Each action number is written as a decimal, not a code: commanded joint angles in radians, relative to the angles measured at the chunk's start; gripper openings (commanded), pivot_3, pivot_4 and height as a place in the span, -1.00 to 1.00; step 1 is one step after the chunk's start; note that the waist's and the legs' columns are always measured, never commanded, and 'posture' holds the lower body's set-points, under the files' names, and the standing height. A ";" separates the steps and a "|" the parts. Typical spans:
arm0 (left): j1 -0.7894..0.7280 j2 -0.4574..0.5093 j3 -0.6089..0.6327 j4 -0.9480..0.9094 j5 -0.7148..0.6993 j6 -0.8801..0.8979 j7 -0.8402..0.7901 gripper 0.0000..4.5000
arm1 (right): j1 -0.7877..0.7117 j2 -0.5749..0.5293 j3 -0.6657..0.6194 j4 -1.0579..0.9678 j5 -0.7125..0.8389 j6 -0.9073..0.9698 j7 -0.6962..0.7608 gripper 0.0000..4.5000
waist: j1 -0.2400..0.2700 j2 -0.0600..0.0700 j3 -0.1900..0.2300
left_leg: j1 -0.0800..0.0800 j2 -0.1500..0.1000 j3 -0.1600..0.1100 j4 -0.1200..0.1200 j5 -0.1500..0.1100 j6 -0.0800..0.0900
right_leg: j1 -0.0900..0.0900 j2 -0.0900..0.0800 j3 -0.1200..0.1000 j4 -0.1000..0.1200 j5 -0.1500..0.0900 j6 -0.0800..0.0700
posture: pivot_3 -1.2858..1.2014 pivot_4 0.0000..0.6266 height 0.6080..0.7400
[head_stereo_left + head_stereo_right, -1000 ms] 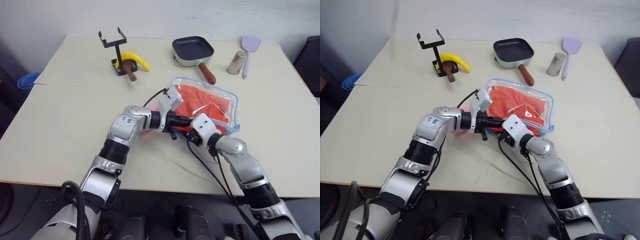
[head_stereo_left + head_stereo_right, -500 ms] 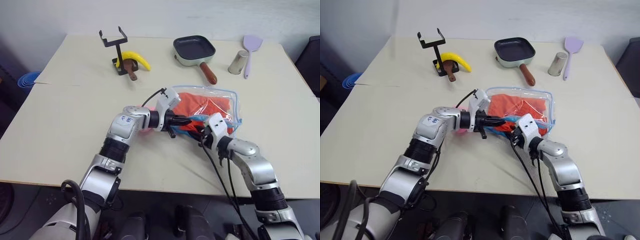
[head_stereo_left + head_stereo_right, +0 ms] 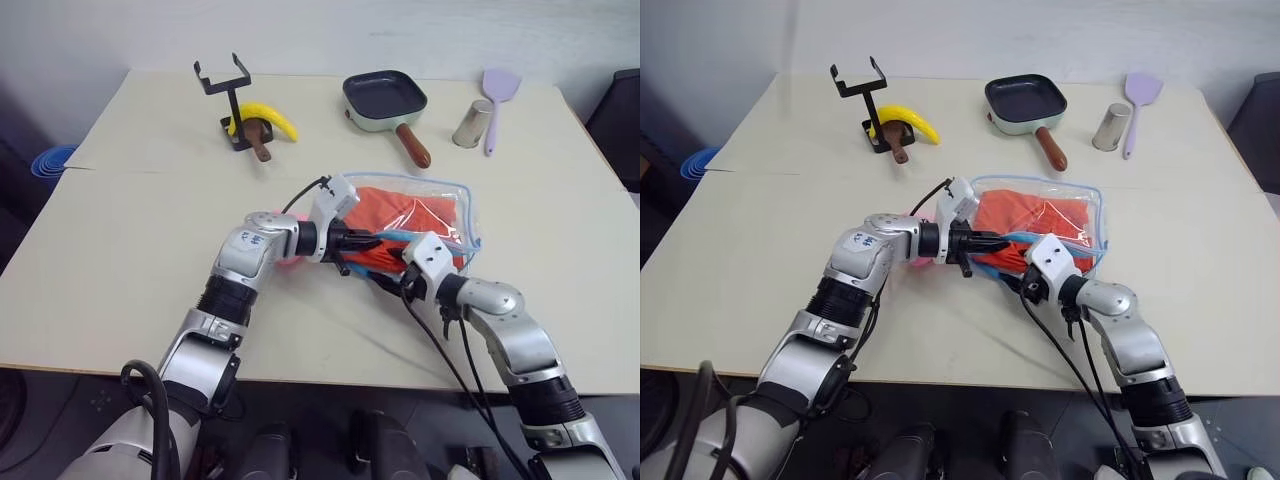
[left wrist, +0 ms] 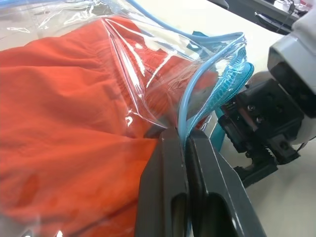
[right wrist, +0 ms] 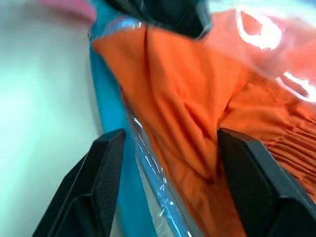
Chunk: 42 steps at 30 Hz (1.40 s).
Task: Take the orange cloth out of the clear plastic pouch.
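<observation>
Left gripper [image 4: 186,143] pinches the pouch [image 3: 455,200] rim, holding its mouth up. Cloth [image 3: 405,215] lies inside, mid-table. Right gripper [image 5: 168,148], fingers spread, faces the opening. Next: reach in, clamp cloth, pull.

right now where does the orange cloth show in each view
Left eye view: the bright orange folded fabric cloth lies inside the clear blue-edged plastic pouch, right of centre, between the two grippers.
Right eye view: same place, right of centre.
Left wrist view: it covers the left half, under the plastic.
Right wrist view: it fills the middle and right, between the open jaws.
Shared landmark: the pouch's light blue edging.
</observation>
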 commanded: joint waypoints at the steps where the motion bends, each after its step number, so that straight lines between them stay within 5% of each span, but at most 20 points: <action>1: 0.001 -0.005 0.010 -0.033 -0.025 -0.015 -0.001 -1.00 | -0.035 0.007 0.016 0.031 -0.055 -0.054 -0.042 0.37 | 0.000 0.000 0.000 | 0.000 0.000 0.000 0.000 0.000 0.000 | 0.000 0.000 0.000 0.000 0.000 0.000 | 0.03 -0.52 1.00; 7: 0.000 -0.010 0.010 -0.034 -0.028 -0.016 0.000 -1.00 | -0.062 0.082 -0.001 0.071 -0.050 -0.028 -0.104 0.37 | -0.002 0.000 0.000 | 0.000 0.000 0.000 0.000 0.000 0.000 | 0.000 0.000 0.000 0.000 0.000 0.000 | 0.03 -0.52 1.00; 18: -0.005 -0.010 0.016 -0.023 -0.028 -0.023 0.003 -1.00 | -0.073 0.061 0.018 0.082 -0.082 -0.065 -0.081 -0.97 | -0.002 0.000 0.000 | 0.000 0.000 0.000 0.000 0.000 0.000 | 0.000 0.000 0.000 0.000 0.000 0.000 | 0.03 -0.52 1.00; 22: -0.008 -0.009 0.023 -0.020 -0.030 -0.017 0.010 -1.00 | -0.077 0.031 -0.004 0.062 -0.053 -0.127 -0.034 -0.97 | -0.002 0.000 0.000 | 0.000 0.000 0.000 0.000 0.000 0.000 | 0.000 0.000 0.000 0.000 0.000 0.000 | 0.03 -0.52 1.00; 27: -0.021 -0.026 0.084 -0.004 -0.079 0.063 0.053 -1.00 | 0.005 -0.082 -0.053 -0.111 0.229 -0.191 0.337 -0.97 | 0.005 0.000 0.000 | -0.001 0.000 0.000 0.000 0.000 0.000 | 0.000 0.001 0.000 0.000 0.000 0.000 | 0.03 -0.52 1.00; 31: -0.043 -0.040 0.151 0.019 -0.121 0.145 0.119 -1.00 | 0.069 -0.207 -0.112 -0.211 0.345 -0.145 0.472 -0.97 | 0.009 0.000 0.000 | -0.001 0.000 -0.001 0.000 0.000 0.000 | 0.000 0.000 -0.001 -0.001 0.000 0.000 | 0.03 -0.52 1.00; 37: -0.023 -0.028 0.174 0.001 -0.131 0.184 0.177 -1.00 | 0.300 -0.388 -0.379 -0.444 0.689 0.151 0.490 -0.97 | 0.024 -0.001 0.000 | 0.000 0.000 -0.002 0.000 0.000 0.000 | 0.000 -0.001 -0.001 -0.001 0.000 0.000 | 0.03 -0.52 1.00; 42: 0.034 0.019 0.127 -0.095 -0.128 0.177 0.141 -1.00 | 0.376 -0.472 -0.722 -0.372 0.835 0.291 0.438 -0.97 | 0.025 -0.001 0.000 | 0.000 0.000 -0.001 0.000 0.000 0.000 | 0.001 -0.003 -0.001 -0.001 0.000 0.000 | 0.03 -0.52 1.00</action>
